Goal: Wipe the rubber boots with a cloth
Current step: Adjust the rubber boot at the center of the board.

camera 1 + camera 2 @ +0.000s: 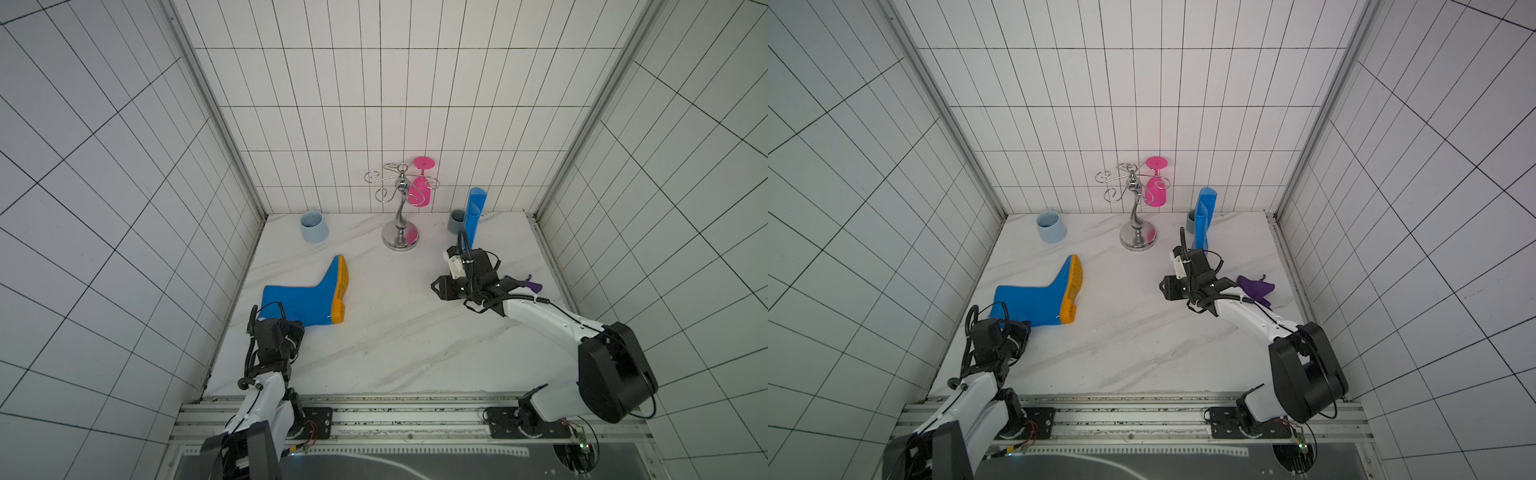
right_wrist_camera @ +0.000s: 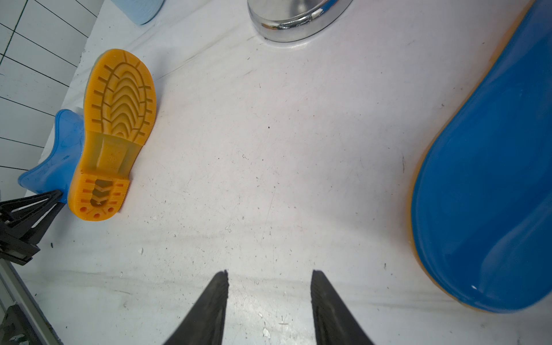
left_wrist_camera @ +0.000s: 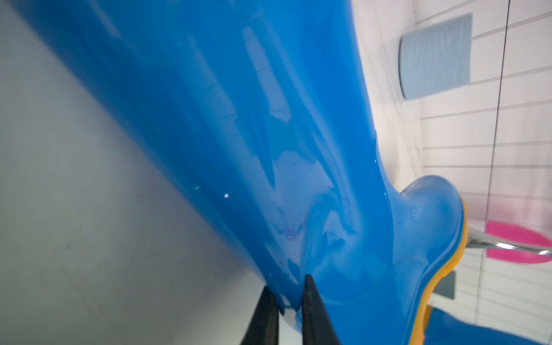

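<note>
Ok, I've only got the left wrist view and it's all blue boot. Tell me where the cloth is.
Observer: The cloth sits beside the right arm's wrist, near the right edge of the table. No fingers hold it.
Operator: Give me the right gripper.
Observer: The right gripper is open and empty above bare table, roughly facing the orange sole of the lying boot.
Operator: Now the second boot.
Observer: The standing boot is upright at the back right, beside a grey cup.
</note>
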